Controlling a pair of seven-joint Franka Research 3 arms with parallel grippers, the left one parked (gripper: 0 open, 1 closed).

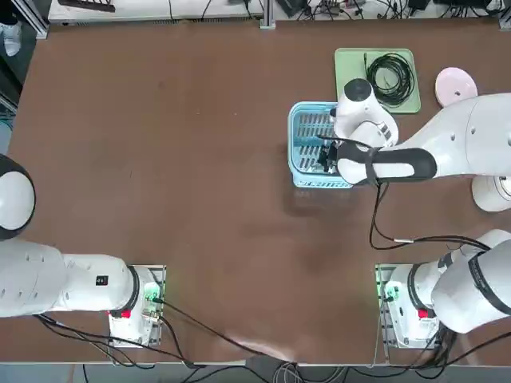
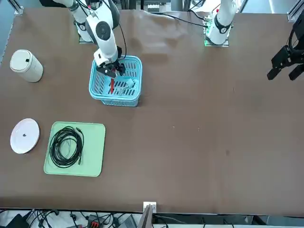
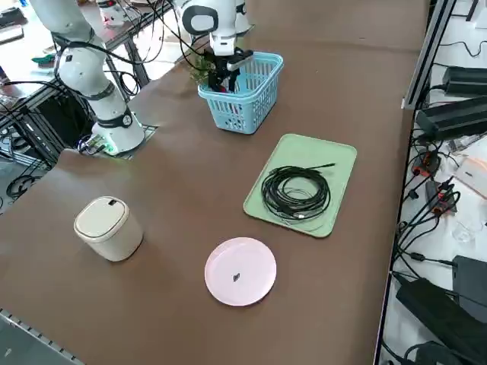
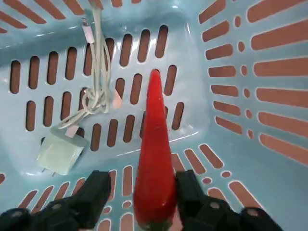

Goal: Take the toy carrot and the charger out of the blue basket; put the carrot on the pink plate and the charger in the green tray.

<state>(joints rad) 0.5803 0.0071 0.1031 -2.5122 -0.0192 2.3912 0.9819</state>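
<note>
My right gripper [image 4: 155,202], down inside the blue basket [image 2: 135,97], is closing on the toy carrot [image 4: 155,163], the charger [image 4: 60,153] beside it; pink plate [image 3: 240,271] and green tray [image 3: 342,163] await both.

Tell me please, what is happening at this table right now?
The right gripper is down inside the light blue slatted plastic basket, its jaws on either side of the red-orange toy carrot. The pale charger block with its white cord lies on the basket floor beside it. The round pink plate is bare; the flat green tray holds only a black coiled cable.
</note>
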